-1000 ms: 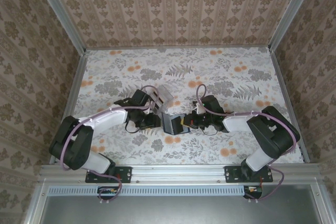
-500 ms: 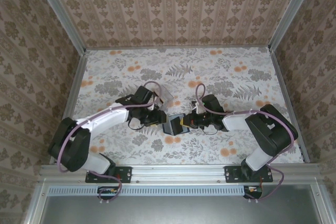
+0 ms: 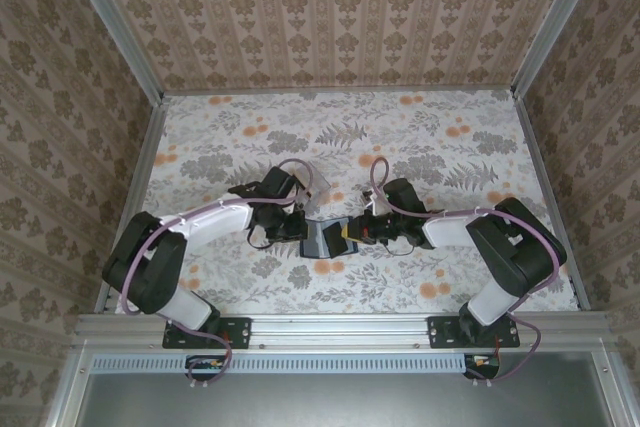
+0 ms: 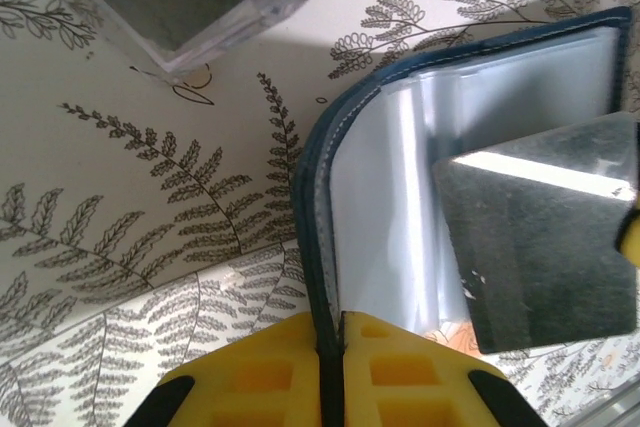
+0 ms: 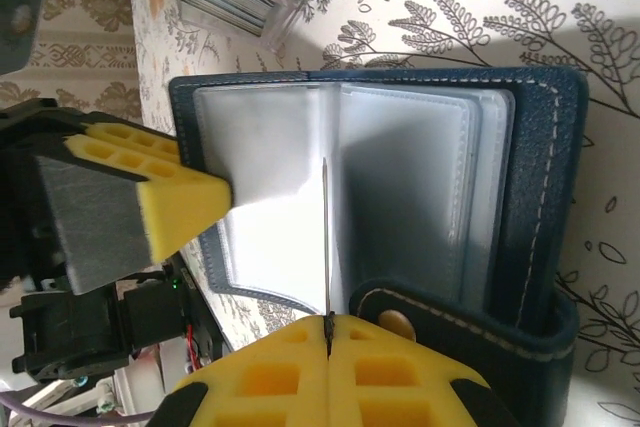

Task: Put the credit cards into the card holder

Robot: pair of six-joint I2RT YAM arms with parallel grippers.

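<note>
Clamped soft card holder (image 4: 312, 177) by its cover edge in left end effector (image 4: 330, 347) — nipped thin, stiff, likely slick credit card (image 4: 540, 237) by one end in right end effector (image 5: 328, 337).

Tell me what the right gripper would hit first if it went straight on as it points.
The right gripper, shut on an edge-on credit card, points into the open card holder. The card would likely meet its clear sleeves first; depth is unclear.
</note>
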